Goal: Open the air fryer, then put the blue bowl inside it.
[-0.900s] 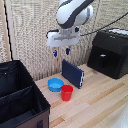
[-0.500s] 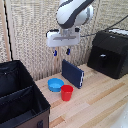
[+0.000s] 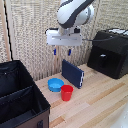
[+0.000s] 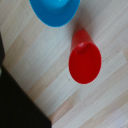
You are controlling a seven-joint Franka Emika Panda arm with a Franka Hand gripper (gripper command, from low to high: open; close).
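The air fryer (image 3: 110, 53) is a black box on the wooden table at the exterior view's right, its drawer shut, with the stubby black air fryer handle (image 3: 103, 59) on its front face. The light-blue blue bowl (image 3: 55, 84) sits on the table beside a red cup (image 3: 66, 92). My gripper (image 3: 61, 51) hangs high in the air above the bowl and the dark blue panel, fingers spread apart and nothing between them. In the wrist view the blue bowl (image 4: 54, 11) and the red cup (image 4: 85, 58) lie on the wood below; my fingers do not show there.
A dark blue flat panel (image 3: 73, 73) stands on edge between the bowl and the fryer. A black fabric-sided bin (image 3: 20, 100) fills the exterior view's lower left, and a dark edge of it (image 4: 17, 107) shows in the wrist view. A slatted wall stands behind.
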